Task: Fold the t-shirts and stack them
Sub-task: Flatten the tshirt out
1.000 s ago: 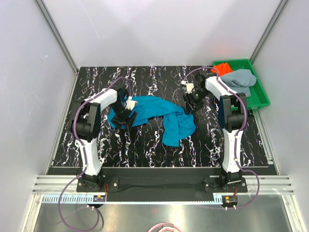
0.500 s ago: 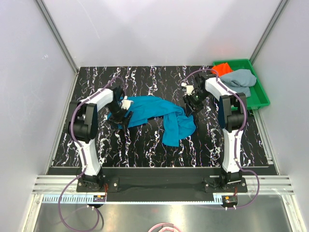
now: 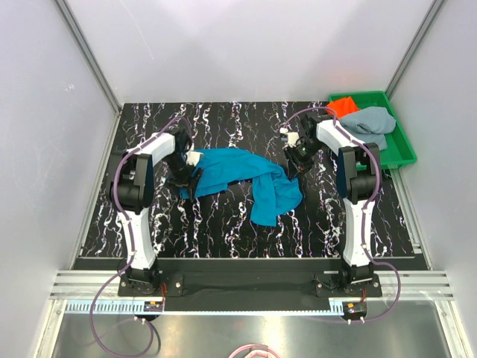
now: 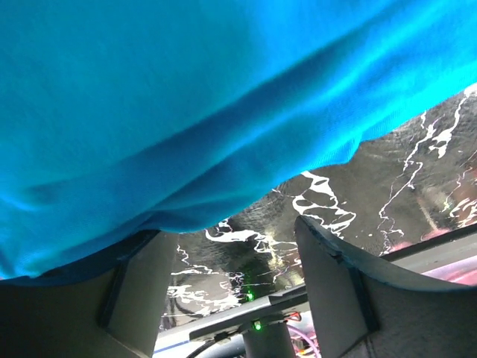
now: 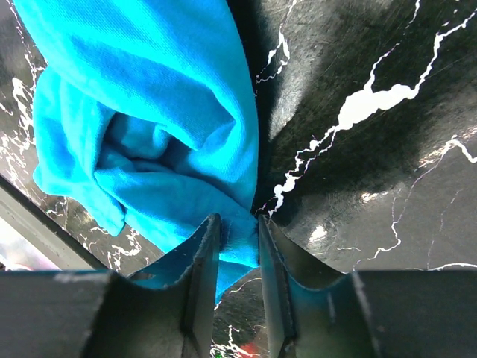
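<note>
The teal-blue t-shirt (image 3: 238, 170) lies crumpled across the middle of the black marbled table, bunched at its right end. My left gripper (image 3: 188, 179) is at the shirt's left edge. In the left wrist view it (image 4: 231, 231) is open, with the shirt's hem (image 4: 186, 112) hanging over the jaws and draped on the left finger. My right gripper (image 3: 293, 165) is at the shirt's right end. In the right wrist view it (image 5: 237, 221) is shut on a fold of the teal cloth (image 5: 149, 112). The orange-red t-shirt (image 3: 343, 106) and the grey-blue t-shirt (image 3: 370, 121) lie in the tray.
The green plastic tray (image 3: 402, 145) stands at the table's back right corner, beside my right arm. White walls close in the table on the left, back and right. The table's front edge and rail run just before the arm bases.
My left arm has swung and its gripper shifted slightly; the shirt's left corner has drawn in to the right. My right gripper has stayed in place on the cloth.
</note>
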